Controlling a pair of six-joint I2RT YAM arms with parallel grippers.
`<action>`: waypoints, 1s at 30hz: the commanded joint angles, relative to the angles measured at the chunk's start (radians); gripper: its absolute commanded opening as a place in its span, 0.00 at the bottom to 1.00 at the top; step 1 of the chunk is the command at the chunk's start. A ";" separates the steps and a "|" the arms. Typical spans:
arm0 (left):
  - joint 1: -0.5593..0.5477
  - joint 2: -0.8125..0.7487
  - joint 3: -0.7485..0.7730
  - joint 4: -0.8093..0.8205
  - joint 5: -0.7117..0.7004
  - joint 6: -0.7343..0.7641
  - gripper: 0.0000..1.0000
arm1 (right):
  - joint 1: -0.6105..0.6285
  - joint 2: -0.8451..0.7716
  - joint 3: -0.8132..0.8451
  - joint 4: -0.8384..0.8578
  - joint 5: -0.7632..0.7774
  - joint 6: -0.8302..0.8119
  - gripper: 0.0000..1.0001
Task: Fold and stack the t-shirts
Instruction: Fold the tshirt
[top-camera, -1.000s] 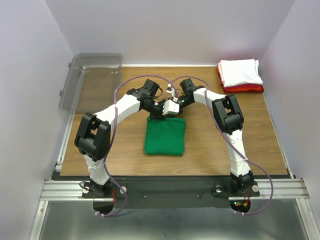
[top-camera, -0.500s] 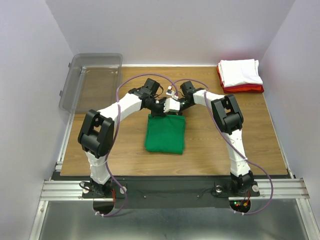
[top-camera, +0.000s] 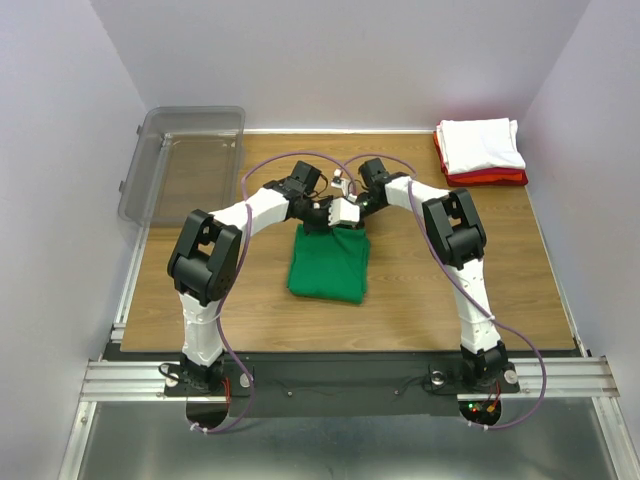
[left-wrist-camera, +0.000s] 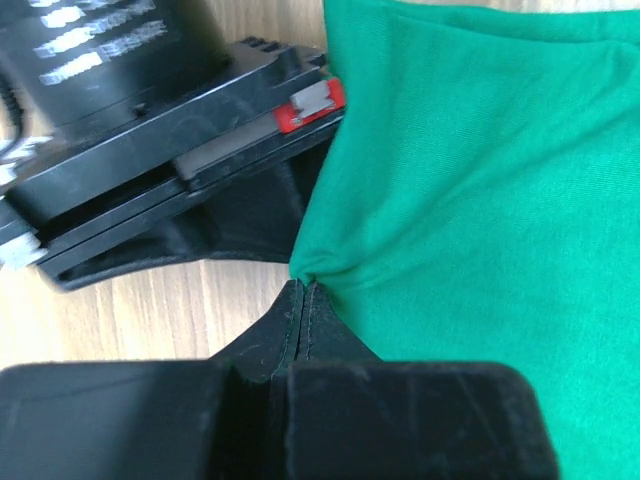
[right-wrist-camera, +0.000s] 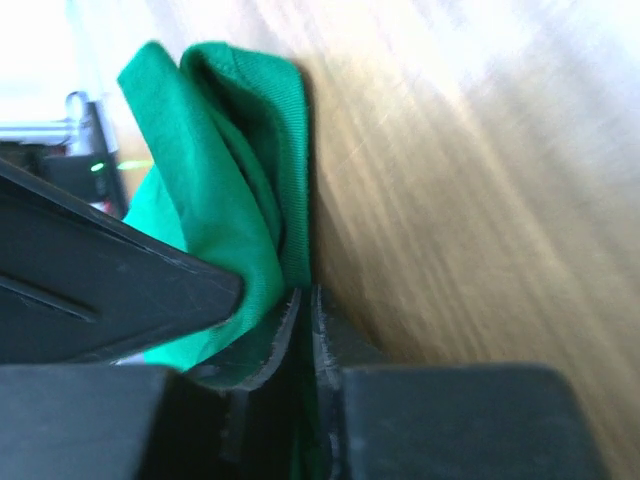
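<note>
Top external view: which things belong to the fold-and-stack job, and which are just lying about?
Job: green t-shirt, pinched at its far edge by left gripper and right gripper; white t-shirt folded on top of red t-shirt, far right corner.
Lying about: clear grey plastic bin, far left corner.

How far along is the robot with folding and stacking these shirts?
Done: the folded white cotton t-shirt lies on the folded red cotton t-shirt at the wooden table's far right corner. In hand: the bright green cotton t-shirt, already a rectangle mid-table, has its far edge pinched by the left gripper and right gripper. Left: probably moving it onto that stack.
</note>
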 joint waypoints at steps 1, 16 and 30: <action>-0.005 -0.016 -0.023 0.045 -0.026 0.034 0.01 | -0.023 -0.034 0.098 0.010 0.246 -0.026 0.26; 0.099 -0.225 0.161 -0.004 0.030 -0.395 0.40 | -0.176 -0.378 0.046 -0.016 0.146 0.095 0.36; 0.219 -0.222 -0.357 0.460 0.368 -1.133 0.35 | -0.044 -0.311 -0.273 0.124 0.009 0.208 0.33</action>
